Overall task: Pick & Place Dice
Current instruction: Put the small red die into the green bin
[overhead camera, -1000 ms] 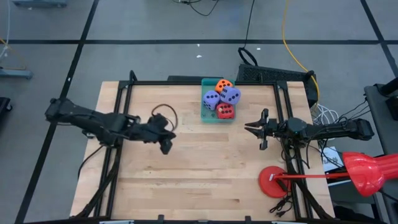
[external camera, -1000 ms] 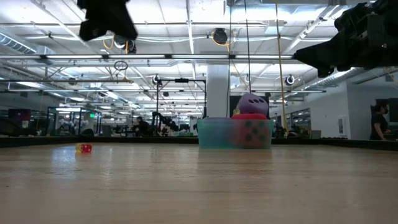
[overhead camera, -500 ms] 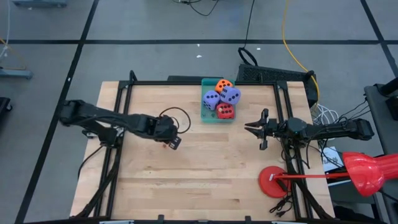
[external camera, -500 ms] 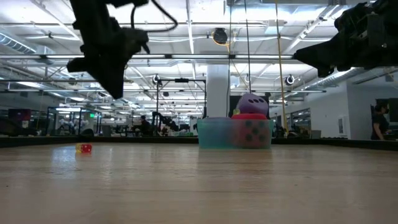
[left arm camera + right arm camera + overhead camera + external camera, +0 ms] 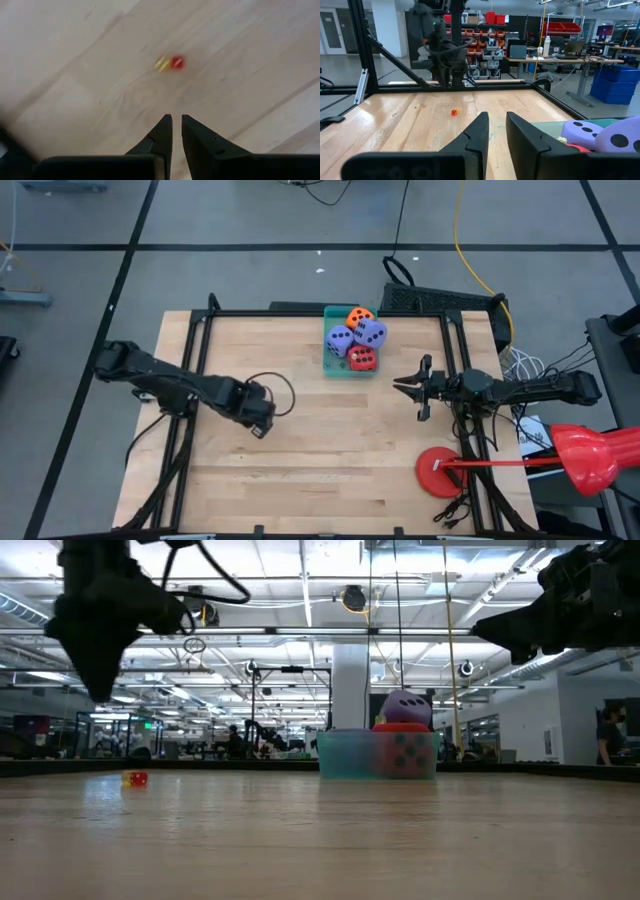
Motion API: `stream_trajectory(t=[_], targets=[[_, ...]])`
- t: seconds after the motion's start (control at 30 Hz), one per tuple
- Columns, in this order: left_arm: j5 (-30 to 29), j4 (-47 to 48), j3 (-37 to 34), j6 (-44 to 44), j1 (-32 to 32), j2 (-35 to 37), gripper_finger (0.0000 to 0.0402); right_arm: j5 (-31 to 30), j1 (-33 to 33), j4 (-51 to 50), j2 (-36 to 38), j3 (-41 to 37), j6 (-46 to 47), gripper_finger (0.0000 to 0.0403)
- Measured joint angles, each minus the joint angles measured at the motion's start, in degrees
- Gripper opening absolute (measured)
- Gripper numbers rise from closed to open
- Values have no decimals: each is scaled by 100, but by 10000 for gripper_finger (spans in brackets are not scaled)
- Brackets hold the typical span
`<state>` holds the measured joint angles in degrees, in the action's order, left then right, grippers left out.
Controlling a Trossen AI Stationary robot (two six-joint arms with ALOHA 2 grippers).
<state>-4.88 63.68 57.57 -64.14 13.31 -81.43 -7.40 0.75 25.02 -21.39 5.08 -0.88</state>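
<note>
Left wrist view: left gripper (image 5: 176, 125) with dark fingers nearly together, only a thin slit between them, nothing held, aimed down at pale wooden tabletop (image 5: 240, 60). Just beyond the tips, a tiny red-and-yellow object (image 5: 170, 63) lying on the wood, too small and blurred to identify; possibly a miniature die, cannot tell.

High view: same gripper (image 5: 258, 423) over the left-centre of the table, well apart from the teal plastic tray (image 5: 330, 363) at the far middle edge. Piled in and above that tray, four soft-looking cubes with dark pips: two lavender-purple dice (image 5: 341, 338), one red die (image 5: 364, 358), one orange die (image 5: 357, 316), touching one another and overfilling the tray.

Right gripper (image 5: 419, 389) near the right edge, close beside the tray, fingers drawn narrow and empty; purple dice looming just beside it in its own wrist view.

Handling, as a judgement: dice probably foam-like, light, squashy, not fragile, unlikely to slip. Best taken across two opposite flat faces, mid-height, jaws opened wide first. Top purple cube most accessible; neighbours liable to tumble when one is lifted. Tiny floor-lying piece, if wanted, needing a very fine pinch from straight above.
</note>
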Motion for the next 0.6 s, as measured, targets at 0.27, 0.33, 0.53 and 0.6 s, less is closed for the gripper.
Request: stream_trajectory(t=[0.27, 0.33, 0.53, 0.6], targets=[[291, -417, -458, -21, 123, 7, 47, 0, 0, 0, -2, 0, 0, 59], [305, -592, -611, -145, 122, 2, 47, 0, 0, 0, -2, 0, 2, 59], [323, -874, -961, -298, 25, 0, 47, 0, 0, 0, -2, 0, 0, 59], [309, -1050, -1051, -354, -29, -33, 47, 0, 0, 0, -2, 0, 0, 59]])
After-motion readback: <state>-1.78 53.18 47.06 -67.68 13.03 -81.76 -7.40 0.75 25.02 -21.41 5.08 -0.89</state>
